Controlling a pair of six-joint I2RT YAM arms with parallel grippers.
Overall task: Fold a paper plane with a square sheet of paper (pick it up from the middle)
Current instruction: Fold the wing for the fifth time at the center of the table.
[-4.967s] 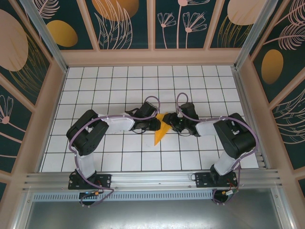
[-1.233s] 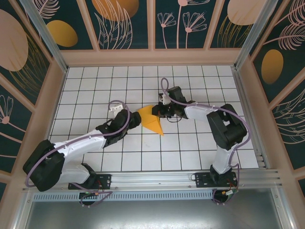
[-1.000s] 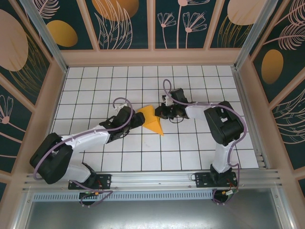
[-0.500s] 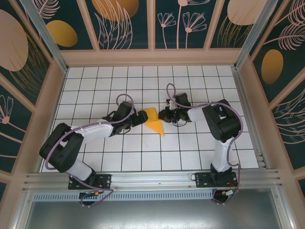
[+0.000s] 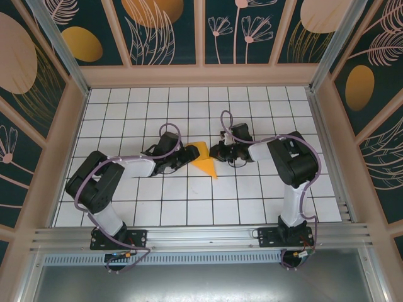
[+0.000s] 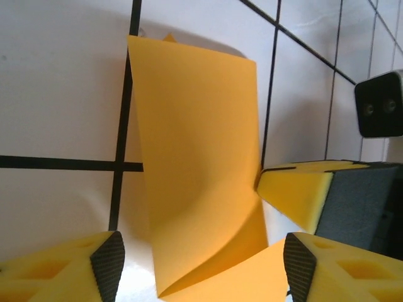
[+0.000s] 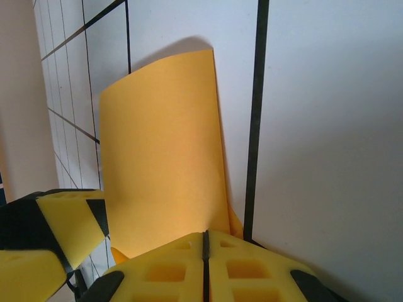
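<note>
The orange-yellow sheet of paper (image 5: 203, 160) lies mid-table, folded into a pointed wedge with its tip toward the near edge. One flap curls upward (image 6: 195, 145). My right gripper (image 5: 216, 151) is shut on the paper's right edge, its yellow pads pressed together (image 7: 204, 242) with the flap (image 7: 164, 157) rising from them. My left gripper (image 5: 187, 154) comes in from the left, open, and its two fingertips (image 6: 108, 264) straddle the left side of the folded paper (image 6: 203, 267) without touching it. The right gripper's yellow finger (image 6: 296, 192) rests against the paper's right edge.
The white grid-tiled table (image 5: 126, 113) is fenced by beige walls (image 5: 201, 75) at the back and sides and by an aluminium rail (image 5: 201, 236) along the near edge. Both arms reach inward, their wrists close together over the table's middle.
My left arm has swung in from the lower left up to the paper's left side, and its jaws have widened. The right gripper has closed on the paper, shifting slightly.
</note>
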